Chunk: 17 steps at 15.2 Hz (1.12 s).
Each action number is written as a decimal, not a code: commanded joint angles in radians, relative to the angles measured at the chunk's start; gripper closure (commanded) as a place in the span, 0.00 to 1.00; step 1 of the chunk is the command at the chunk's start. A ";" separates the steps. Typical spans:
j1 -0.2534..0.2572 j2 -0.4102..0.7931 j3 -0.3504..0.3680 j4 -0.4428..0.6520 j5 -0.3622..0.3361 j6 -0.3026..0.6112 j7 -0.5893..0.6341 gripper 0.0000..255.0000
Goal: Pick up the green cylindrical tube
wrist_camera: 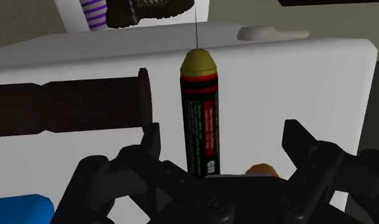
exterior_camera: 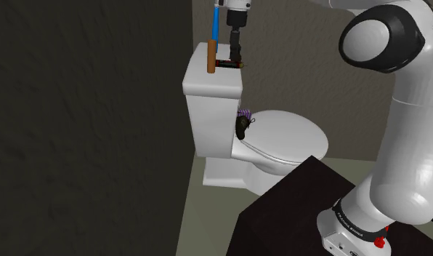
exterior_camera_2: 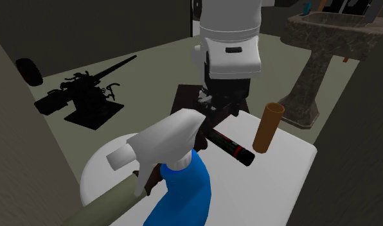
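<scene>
Arm – white links, dark joints – rises from base at shoulder view's lower right. Bends at big rounded elbow near top edge, reaches up and left. Wrist at top edge, hand pointing straight down. Gripper all black, hanging vertical below wrist. Wrist view: two fingers spread well apart, tips level. Second exterior view – forearm upright, seen head-on, hand beneath it aimed down.
</scene>
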 commanded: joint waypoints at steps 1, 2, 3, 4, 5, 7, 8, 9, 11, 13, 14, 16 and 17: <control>-0.007 0.093 0.010 0.149 0.006 -0.057 -0.034 0.00; -0.006 0.085 0.010 0.123 0.005 -0.039 -0.034 0.00; -0.004 0.078 0.010 0.098 0.004 -0.021 -0.035 0.00; -0.003 0.072 0.010 0.074 0.004 -0.004 -0.036 0.00; -0.002 0.067 0.010 0.052 0.003 0.013 -0.037 0.00; 0.000 0.057 0.010 0.011 0.002 0.045 -0.039 0.00; 0.001 0.051 0.010 -0.020 0.002 0.070 -0.040 0.00; 0.001 0.051 0.010 -0.020 0.002 0.070 -0.040 0.00; -0.002 0.046 0.008 -0.026 0.002 0.070 -0.044 1.00; -0.007 0.041 0.006 -0.014 0.002 0.054 -0.050 1.00; -0.008 0.048 0.006 -0.005 0.002 0.052 -0.051 1.00; -0.008 0.043 0.006 -0.016 0.002 0.058 -0.052 1.00; -0.008 0.037 0.006 -0.023 0.001 0.058 -0.052 1.00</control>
